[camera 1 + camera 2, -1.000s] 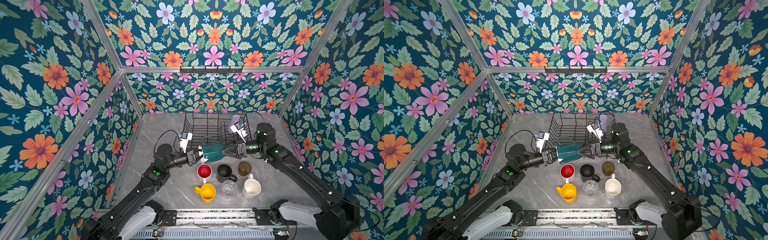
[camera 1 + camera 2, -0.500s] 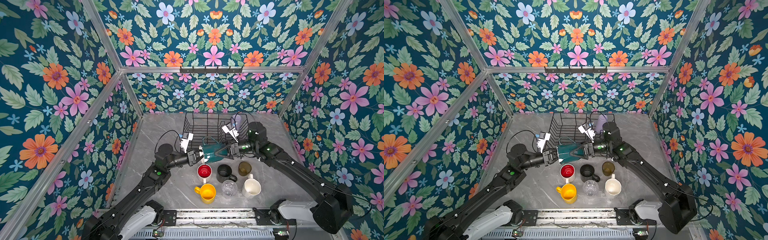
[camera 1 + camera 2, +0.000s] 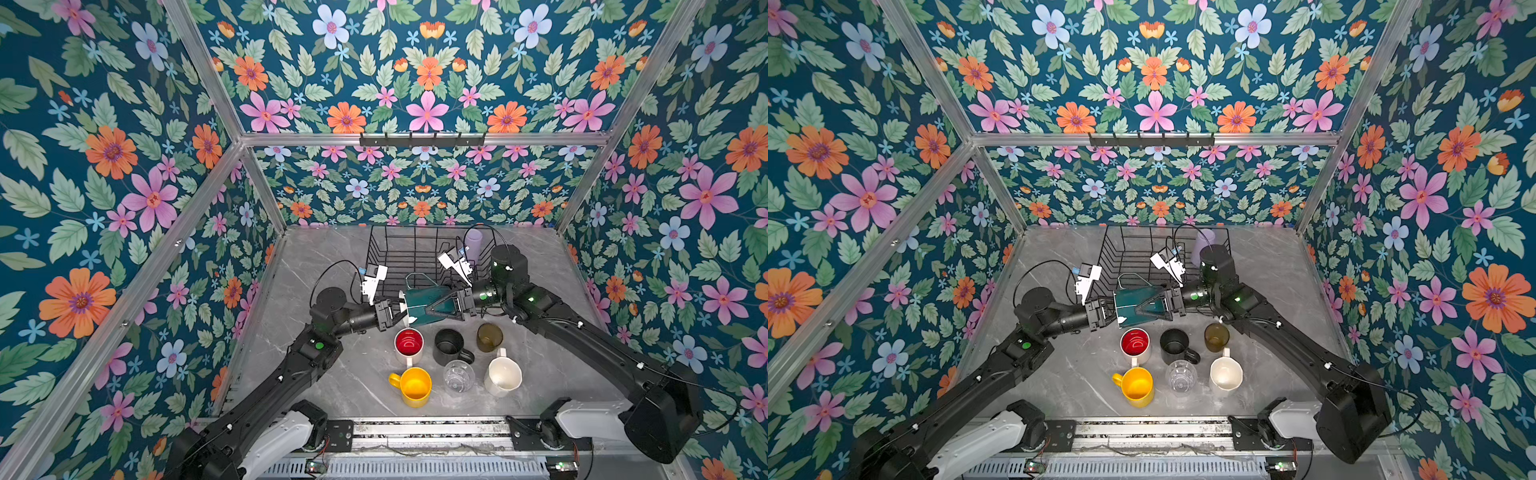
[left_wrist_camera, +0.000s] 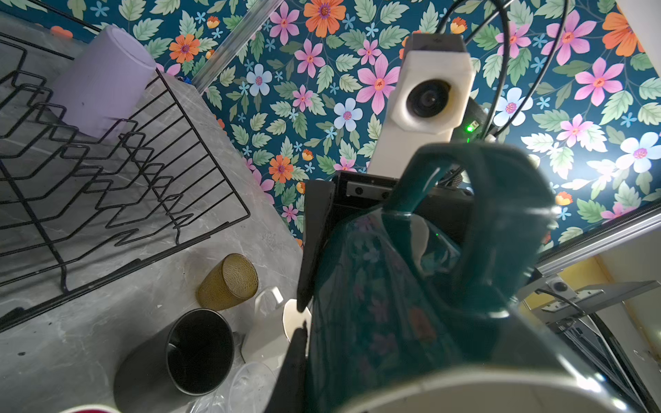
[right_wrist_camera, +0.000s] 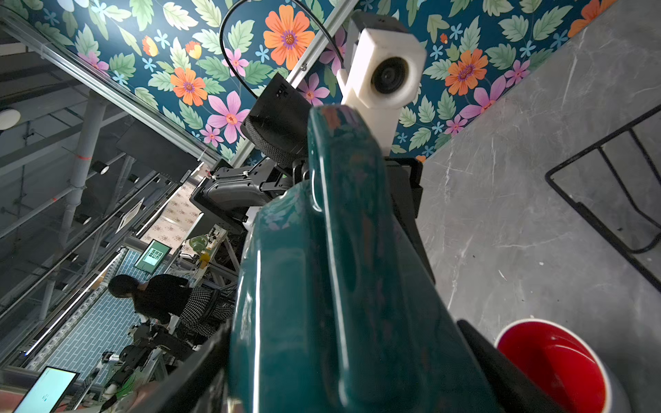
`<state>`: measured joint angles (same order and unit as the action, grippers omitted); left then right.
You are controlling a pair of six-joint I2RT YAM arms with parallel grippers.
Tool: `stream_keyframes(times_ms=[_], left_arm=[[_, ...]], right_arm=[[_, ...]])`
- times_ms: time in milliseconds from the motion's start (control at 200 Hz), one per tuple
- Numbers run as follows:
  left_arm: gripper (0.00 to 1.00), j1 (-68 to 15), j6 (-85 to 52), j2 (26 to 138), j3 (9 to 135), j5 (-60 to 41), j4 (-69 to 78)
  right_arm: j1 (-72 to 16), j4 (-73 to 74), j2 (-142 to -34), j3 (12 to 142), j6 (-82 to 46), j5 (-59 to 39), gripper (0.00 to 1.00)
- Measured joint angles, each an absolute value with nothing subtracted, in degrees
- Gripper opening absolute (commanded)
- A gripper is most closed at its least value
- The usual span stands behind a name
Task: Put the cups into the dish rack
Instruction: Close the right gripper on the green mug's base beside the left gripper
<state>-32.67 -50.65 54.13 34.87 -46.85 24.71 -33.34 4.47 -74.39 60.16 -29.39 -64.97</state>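
Just below the black wire dish rack (image 3: 415,253), mid-frame, the dark green mug (image 3: 415,299) hangs level, axis left-right, mouth leftward. The left gripper (image 3: 395,313) pinches its rim; the right gripper (image 3: 428,309) straddles its base, wide, contact unclear.

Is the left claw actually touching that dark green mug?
Touching: in both top views the left gripper pinches the rim of the dark green mug.

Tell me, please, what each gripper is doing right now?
Left gripper: closed on the green mug by its rim.
Right gripper: jaws astride the same mug; grip cannot be told.
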Motion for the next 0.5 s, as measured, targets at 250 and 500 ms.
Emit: stream_keyframes(times_ms=[250,500], left_arm=[[0.00,-32.62,-51.03,54.13,34.83,-48.42,26.13],[0.00,-32.60,-50.83,54.19,34.83,-48.53,25.76]], right_arm=[[-33.28,6.55,-74.46,59.92,-29.87,-67.75,0.53],[-33.30,6.79,-74.94,59.88,-29.89,-68.60,0.00]])
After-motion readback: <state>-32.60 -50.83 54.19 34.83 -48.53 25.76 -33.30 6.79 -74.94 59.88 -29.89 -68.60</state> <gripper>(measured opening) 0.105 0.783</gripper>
